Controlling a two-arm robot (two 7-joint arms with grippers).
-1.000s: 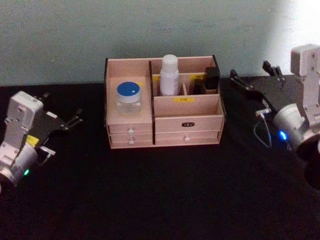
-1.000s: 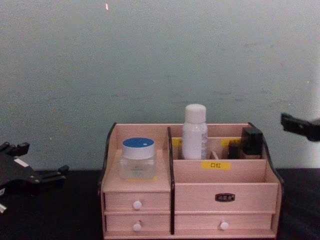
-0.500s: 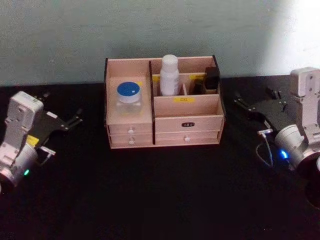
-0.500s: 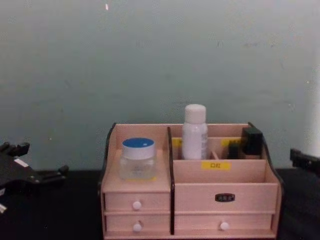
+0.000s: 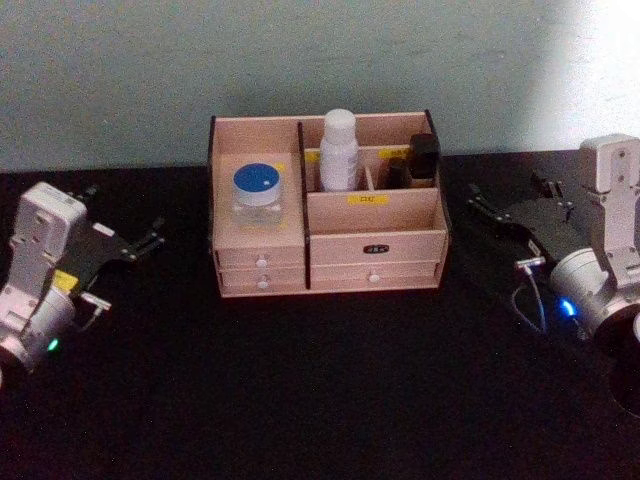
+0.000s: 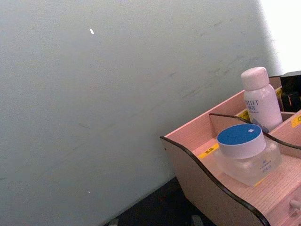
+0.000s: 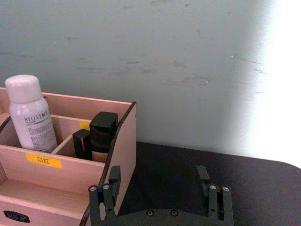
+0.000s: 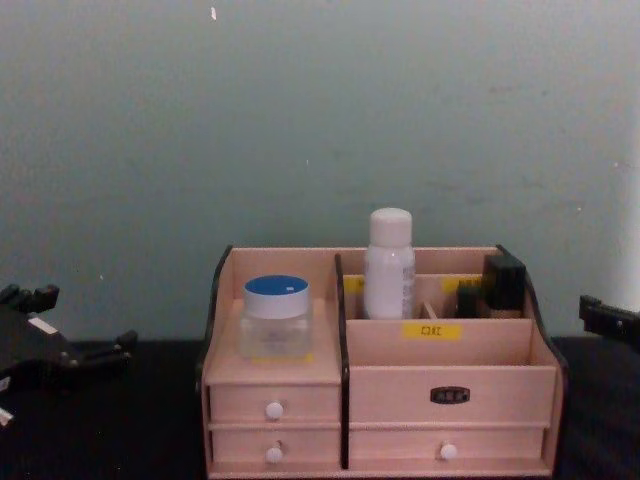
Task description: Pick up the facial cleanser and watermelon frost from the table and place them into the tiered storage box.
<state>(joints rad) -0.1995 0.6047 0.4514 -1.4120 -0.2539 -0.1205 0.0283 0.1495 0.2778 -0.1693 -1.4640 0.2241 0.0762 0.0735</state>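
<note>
The tiered storage box stands mid-table, light wood with black edges. The facial cleanser, a tall white bottle, stands upright in a back compartment of the box. The watermelon frost, a squat blue-lidded jar, sits on the box's left shelf above the drawers. My left gripper hangs open just above the table left of the box, holding nothing. My right gripper hangs open and empty right of the box, its fingers apart from the box's side wall. The bottle and jar stand apart from both grippers.
Small black cosmetic items fill the back right compartment beside the bottle. The black table stretches out in front of the box. A grey-green wall stands close behind it.
My right gripper has dropped lower and drawn back to the right, away from the box, then held nearly still. The left arm, bottle and jar have not moved.
</note>
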